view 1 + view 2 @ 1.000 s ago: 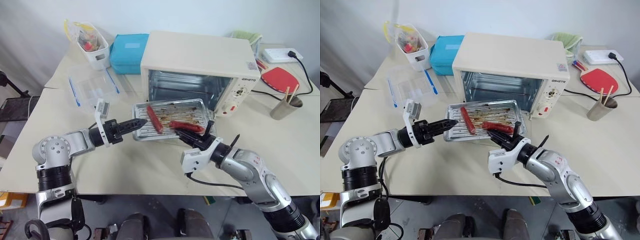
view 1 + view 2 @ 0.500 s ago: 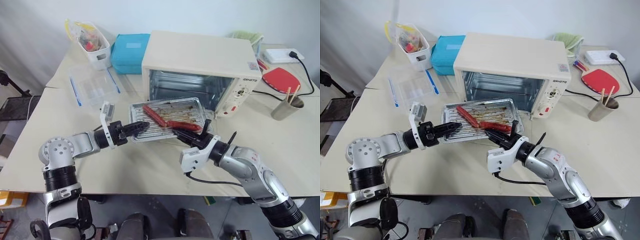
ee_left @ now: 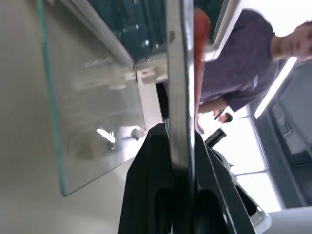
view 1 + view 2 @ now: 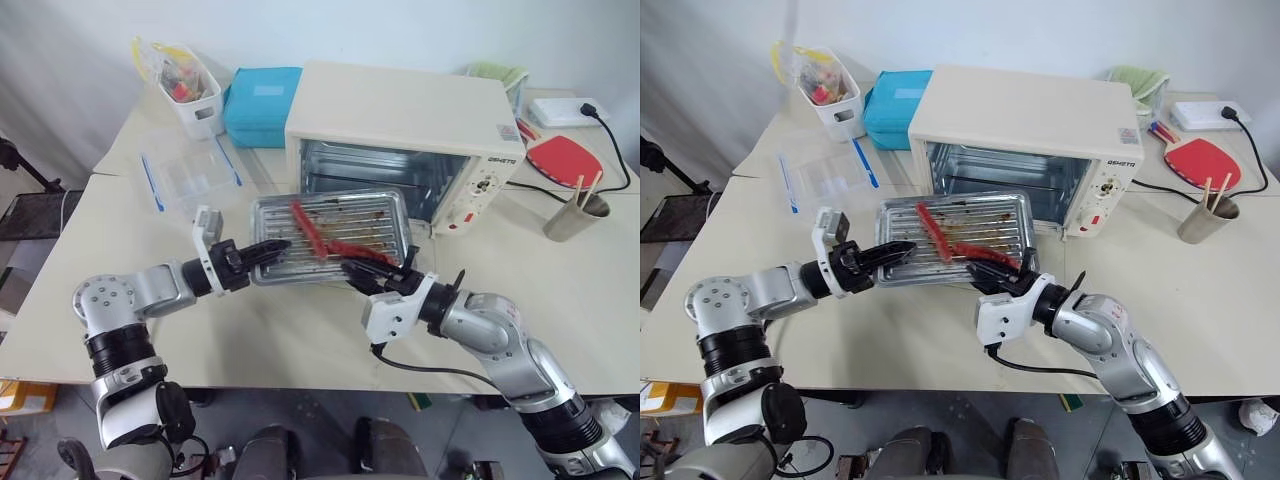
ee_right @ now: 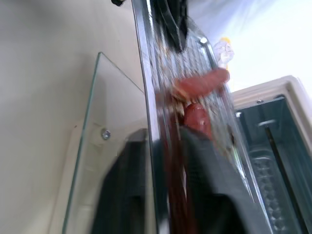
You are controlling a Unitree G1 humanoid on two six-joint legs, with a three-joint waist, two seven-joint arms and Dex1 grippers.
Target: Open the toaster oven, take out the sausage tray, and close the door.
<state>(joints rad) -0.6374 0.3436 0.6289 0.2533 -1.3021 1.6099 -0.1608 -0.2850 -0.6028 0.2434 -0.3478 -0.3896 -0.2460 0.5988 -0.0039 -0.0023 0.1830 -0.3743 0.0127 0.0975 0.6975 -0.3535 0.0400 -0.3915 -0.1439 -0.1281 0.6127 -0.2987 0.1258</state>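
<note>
- The tray (image 4: 328, 236) is out of the oven (image 4: 405, 140), held above the lowered glass door (image 3: 97, 122) and tilted up toward the camera, with its far edge higher than its near edge
- Left claw (image 4: 268, 249): closed on the tray's left rim; the left wrist view shows the metal edge pinched between the two black fingers (image 3: 151, 180)
- Right claw (image 4: 362, 274): at the tray's near right rim, with one finger on each side of the edge in the right wrist view; whether it clamps the rim or stands slack cannot be told
- Risk: the sausages (image 4: 335, 240) lie loose on the ridged floor; further tilt would probably roll them toward the low rim and over it
- Risk: if the right claw is slack, the load hangs on one thin-edge pinch at the left; the tray could pivot and drop onto the glass door
- Risk: the clear container (image 4: 185, 178) near the tabletop's left edge limits where the tray can be set down
- The door is not yet closed; the tray must be clear of it first
</note>
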